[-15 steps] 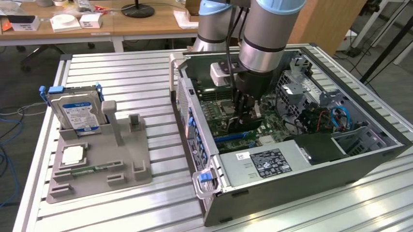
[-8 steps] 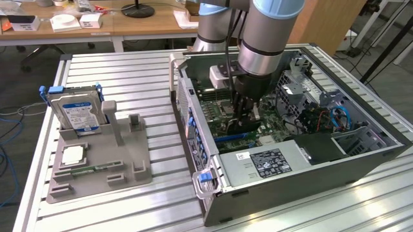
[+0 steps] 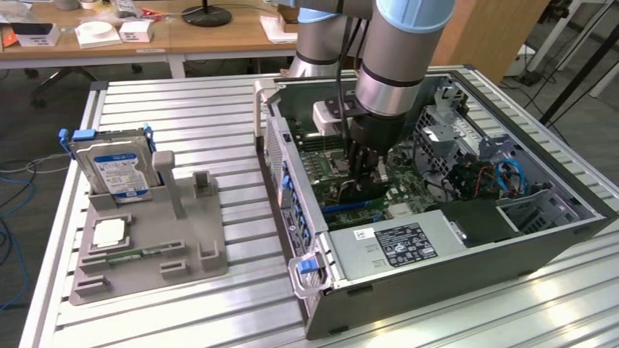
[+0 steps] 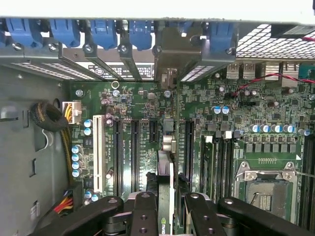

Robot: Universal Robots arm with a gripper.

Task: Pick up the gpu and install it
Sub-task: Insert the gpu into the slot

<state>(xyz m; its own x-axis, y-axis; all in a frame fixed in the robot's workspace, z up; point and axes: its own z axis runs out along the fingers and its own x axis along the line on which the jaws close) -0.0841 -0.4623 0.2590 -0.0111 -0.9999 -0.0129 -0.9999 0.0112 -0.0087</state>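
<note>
Your gripper (image 4: 166, 206) is opening around the gpu's upper edge, letting it go as it stands on edge, down inside the open computer case (image 3: 425, 250). The card stands over the motherboard (image 4: 142, 105), its bracket end toward the rear slot covers (image 4: 98, 56), lined up near a long black slot (image 4: 134, 152) (seated or not, can't tell). I'd treat it as light, stiff and fragile: grip bare board edges, not components, and don't twist.
</note>
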